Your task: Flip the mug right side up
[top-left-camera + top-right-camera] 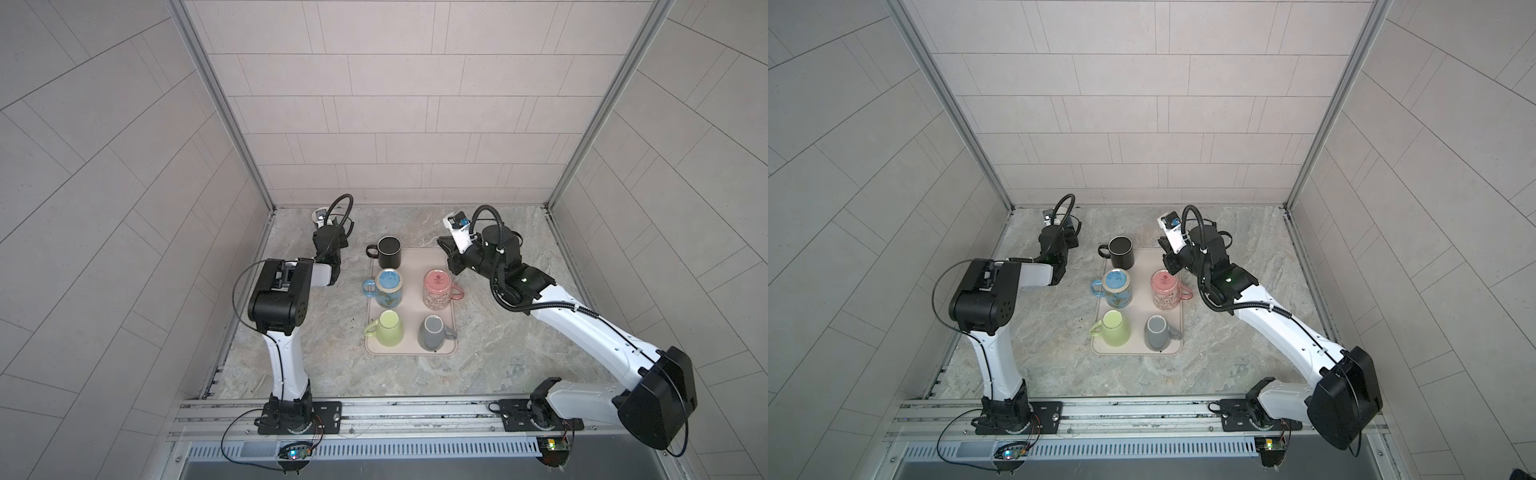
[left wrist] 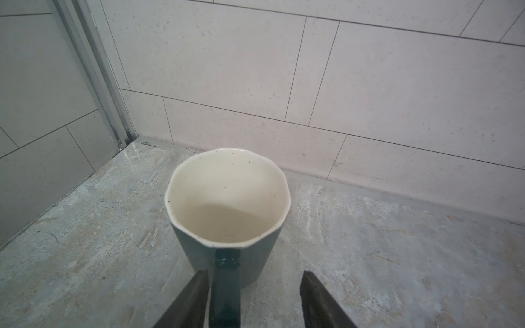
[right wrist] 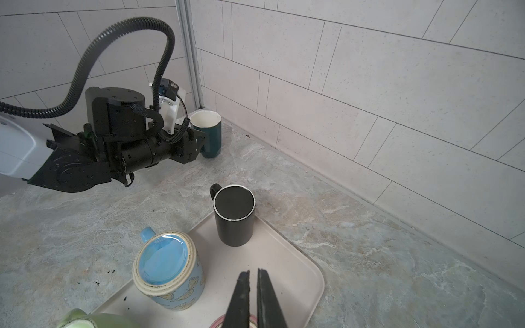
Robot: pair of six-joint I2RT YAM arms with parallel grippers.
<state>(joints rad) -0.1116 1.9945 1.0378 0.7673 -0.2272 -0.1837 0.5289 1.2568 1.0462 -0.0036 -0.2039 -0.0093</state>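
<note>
A teal mug (image 2: 227, 198) with a cream inside stands mouth up on the stone table, close to the back left corner and off the tray; it also shows in the right wrist view (image 3: 211, 133). My left gripper (image 2: 254, 274) is open with the mug's handle (image 2: 225, 284) between its fingers, close against one finger and well apart from the other. In both top views the left wrist covers most of this mug. My right gripper (image 3: 253, 272) is shut on nothing and hangs over the back right part of the tray (image 1: 415, 266).
On the beige tray stand a black mug (image 1: 389, 251), a blue butterfly mug (image 1: 388, 286) base up, a pink mug (image 1: 436, 286) base up, a green mug (image 1: 386, 328) and a grey mug (image 1: 432, 332). Tiled walls close in the back and both sides.
</note>
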